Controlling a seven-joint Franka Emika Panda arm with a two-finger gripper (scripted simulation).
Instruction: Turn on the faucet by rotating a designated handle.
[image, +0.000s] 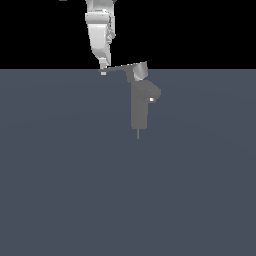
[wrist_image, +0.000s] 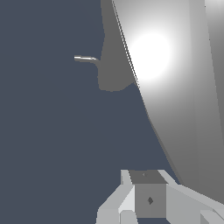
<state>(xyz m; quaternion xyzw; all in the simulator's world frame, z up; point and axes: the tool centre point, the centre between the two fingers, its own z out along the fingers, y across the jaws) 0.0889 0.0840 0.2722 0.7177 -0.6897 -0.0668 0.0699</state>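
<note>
The handle (image: 122, 68) is sticking out sideways from its blocky cap toward the exterior view's left, sitting on top of the faucet (image: 139, 107) column mid-scene. The white gripper (image: 103, 70) is hanging down right at the lever's free tip, touching or nearly so; can't tell how its jaws are standing. The dark floor (image: 60, 190) is lying wide open around the column.

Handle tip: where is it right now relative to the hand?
In the exterior view, the handle sticks out from the cap atop the faucet toward that view's left, its free tip right at the hand.
</note>
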